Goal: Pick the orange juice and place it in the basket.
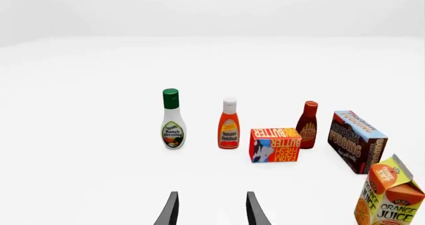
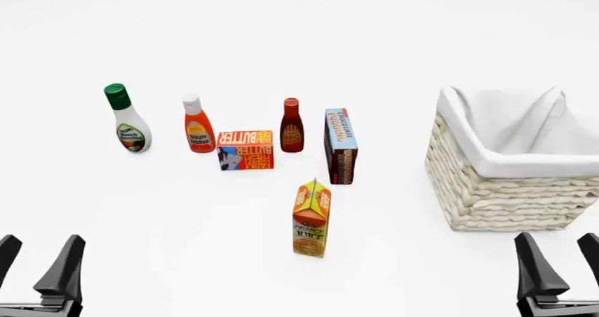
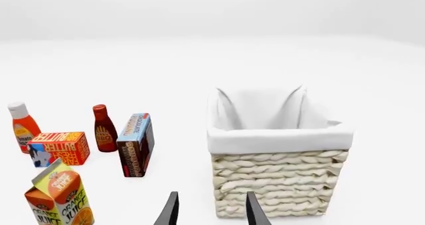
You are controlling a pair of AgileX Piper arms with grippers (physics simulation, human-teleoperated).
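Standing upright near "FARM FRESH BUTTER" box (image 2: 245, 158): orange-yellow gable-top "ORANGE JUICE" carton (image 2: 312, 219); left claw (image 2: 34, 264), right claw (image 2: 557, 264) parted, empty.

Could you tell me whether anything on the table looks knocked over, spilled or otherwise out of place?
Nothing stands out. The orange juice stands upright, apart from the row of bottles and boxes behind it, which are also upright. The basket sits squarely, its liner folded over the rim. Both hands are open, holding nothing.
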